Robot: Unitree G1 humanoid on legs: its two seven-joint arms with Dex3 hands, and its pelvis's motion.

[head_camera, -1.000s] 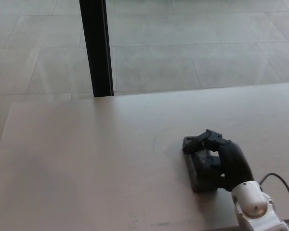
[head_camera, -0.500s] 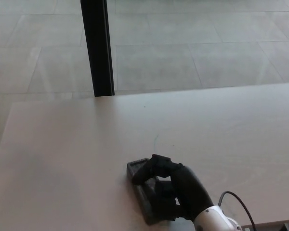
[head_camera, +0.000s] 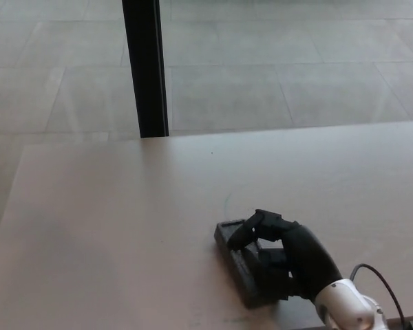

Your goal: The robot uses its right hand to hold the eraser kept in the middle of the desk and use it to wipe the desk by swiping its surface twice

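Now, going from left to right: the left part of the surface (head_camera: 89,227) is bare, and the robot's left hand does not show at all. At about 11 o'clock a black post (head_camera: 146,69) stands on the floor behind the far edge. A thin curved mark (head_camera: 226,201) sits near the middle of the top.

Just past the middle, toward 5 o'clock, lies the eraser (head_camera: 244,265). It is a dark block, flat on the top, with its long side running near to far. The right hand (head_camera: 282,251) is closed around it, with the fingers (head_camera: 258,225) curled over the far end and the palm pressing from the right side. The white wrist (head_camera: 347,309) and a black cable (head_camera: 382,282) come in from the corner at 5 o'clock.

I think the step in hand is a swipe. To do it well, the hand should press down evenly so the whole flat bottom rubs the top. It should keep the block level and not let one end lift. The slide should go straight across, over the mark, and stay away from the near edge. The grip should stay tight so the block does not slip out.
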